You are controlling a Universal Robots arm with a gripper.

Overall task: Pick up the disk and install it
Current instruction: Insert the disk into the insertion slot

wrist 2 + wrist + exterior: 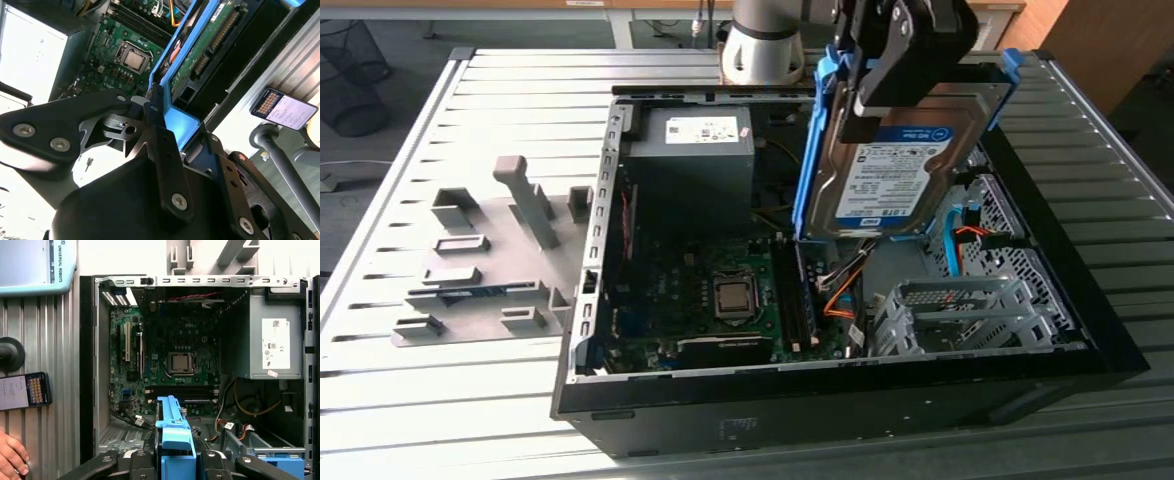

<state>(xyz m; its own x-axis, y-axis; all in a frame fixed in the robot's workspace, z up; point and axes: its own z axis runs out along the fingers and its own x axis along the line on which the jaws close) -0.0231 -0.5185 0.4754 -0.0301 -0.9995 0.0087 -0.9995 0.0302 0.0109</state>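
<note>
Blue-railed and clamped at its upper end by the fingers of my gripper (883,100), the disk (887,180) hung on edge over the open case (827,390), long axis pointing down, the drive cage (974,310) lower toward the exterior view's right.

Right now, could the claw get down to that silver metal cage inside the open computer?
Probably yes. The claw, shut on the disk, hangs above the open computer case, and the cage below has no cover over it. Orange cables beside the cage might brush the disk.

Exterior view looks down obliquely; both wrist views share the motherboard (150,350) (95,75).
</note>
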